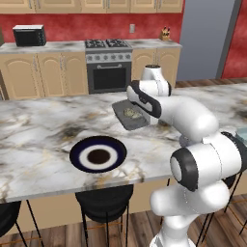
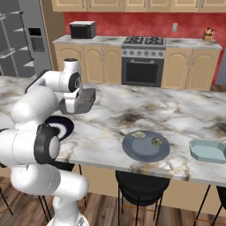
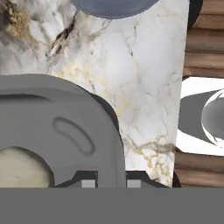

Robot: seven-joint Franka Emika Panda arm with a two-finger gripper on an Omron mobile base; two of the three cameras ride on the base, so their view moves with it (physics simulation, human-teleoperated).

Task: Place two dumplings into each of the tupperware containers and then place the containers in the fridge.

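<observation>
While claw [image 3: 111, 183] clamps rim of dark grey box [image 1: 129, 116], lifted over counter [image 1: 43, 128]: tilt risk, dumplings [image 1: 130, 113] inside could roll out; rim-only grip may slip.

1. The left base view looks from behind the arm's left shoulder, forward and down across the marble tabletop [image 1: 43, 125], with the oven [image 1: 108, 65] straight ahead on the far wall, well beyond the tabletop.
2. The right base view looks from behind the arm's right side, also forward and down; here the oven [image 2: 141, 62] sits right of centre, and the fridge [image 2: 20, 37] stands left of it.
3. Both base views share the tabletop, the oven and the dark grey container [image 1: 130, 115] [image 2: 83, 100].
4. The hand view sits very near, looking straight down past the end effector [image 3: 111, 183] onto the container's rim [image 3: 87, 109] and the tabletop edge.
</observation>
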